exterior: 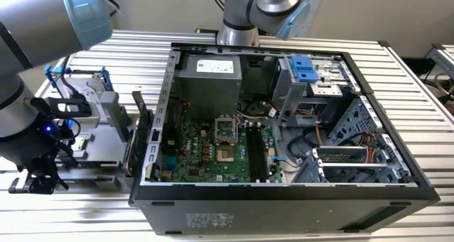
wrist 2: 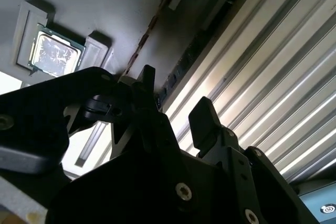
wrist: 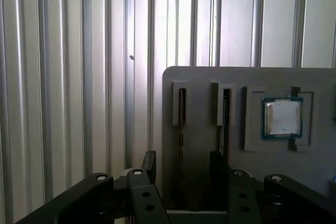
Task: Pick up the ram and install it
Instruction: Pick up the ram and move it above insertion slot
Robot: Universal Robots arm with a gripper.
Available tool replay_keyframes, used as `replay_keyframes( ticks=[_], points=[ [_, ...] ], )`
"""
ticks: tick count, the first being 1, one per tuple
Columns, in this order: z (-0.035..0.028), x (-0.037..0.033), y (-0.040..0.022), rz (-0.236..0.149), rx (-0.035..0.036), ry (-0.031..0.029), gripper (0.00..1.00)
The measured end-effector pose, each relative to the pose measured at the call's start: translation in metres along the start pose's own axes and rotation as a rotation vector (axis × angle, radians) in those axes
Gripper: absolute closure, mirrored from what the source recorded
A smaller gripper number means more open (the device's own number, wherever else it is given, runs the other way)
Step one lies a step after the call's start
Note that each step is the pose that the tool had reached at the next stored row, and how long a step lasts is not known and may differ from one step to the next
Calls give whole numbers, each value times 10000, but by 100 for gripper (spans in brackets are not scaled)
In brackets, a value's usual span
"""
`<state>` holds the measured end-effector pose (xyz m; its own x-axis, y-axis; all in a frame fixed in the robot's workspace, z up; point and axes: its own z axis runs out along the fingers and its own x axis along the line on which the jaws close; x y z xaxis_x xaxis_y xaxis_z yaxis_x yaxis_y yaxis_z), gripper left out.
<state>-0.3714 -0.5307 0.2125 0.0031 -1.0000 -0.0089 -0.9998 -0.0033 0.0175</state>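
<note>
Two ram sticks stand on edge in slots of a grey holder tray [wrist: 205,82]. One ram stick [wrist: 181,129] [wrist 2: 181,64] lies in line with the gap between my fingers in both wrist views. The other ram stick [wrist: 224,121] [wrist 2: 149,27] is beside it, nearer a loose processor chip [wrist: 283,118] [wrist 2: 55,53]. My gripper [wrist: 184,169] [wrist 2: 176,103] is open just over the tray, its fingers apart on either side of the first stick. In the exterior view the gripper [exterior: 39,178] hangs low at the left, outside the open computer case [exterior: 170,119]. The black motherboard slots [exterior: 257,151] are empty.
A green expansion card [exterior: 138,130] stands between the tray and the case wall. Inside the case are a grey power supply [exterior: 209,88], a blue drive frame [exterior: 303,67] and loose cables [exterior: 312,141]. The ribbed metal table [exterior: 418,88] surrounds everything.
</note>
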Motion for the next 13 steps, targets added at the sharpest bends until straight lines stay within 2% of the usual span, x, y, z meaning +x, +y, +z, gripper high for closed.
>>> replay_keyframes(
  ticks=[13],
  points=[
    [151, 1, 39, -38, -1, 19, 0]
  ],
)
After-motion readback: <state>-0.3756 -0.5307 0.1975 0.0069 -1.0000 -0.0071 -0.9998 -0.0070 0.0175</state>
